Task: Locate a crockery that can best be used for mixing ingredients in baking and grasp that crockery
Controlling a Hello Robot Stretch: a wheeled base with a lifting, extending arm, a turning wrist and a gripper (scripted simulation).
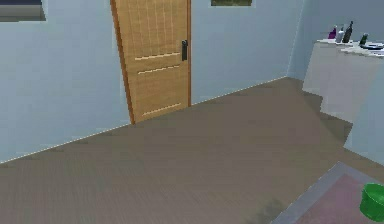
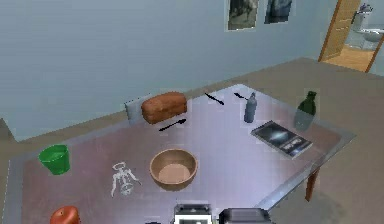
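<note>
Tan mixing bowl [image 2: 174, 167] sits on the bench [image 2: 230, 160] beside a corkscrew [image 2: 122, 178] — the end effector [image 2: 175, 218] peeks at the arm side view's bottom edge (can't tell if it's holding anything) — so, IMO, extend straight out & take the near rim, clear of the corkscrew.

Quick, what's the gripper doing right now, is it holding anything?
Gripper: cannot be told. Its far end is cut off at the arm side view's bottom edge, so whether it holds anything is unclear.

Wooden bowl [image 2: 174, 167], glossy table [image 2: 222, 140], glass bottle [image 2: 309, 110], wood door [image 1: 152, 58]
</note>
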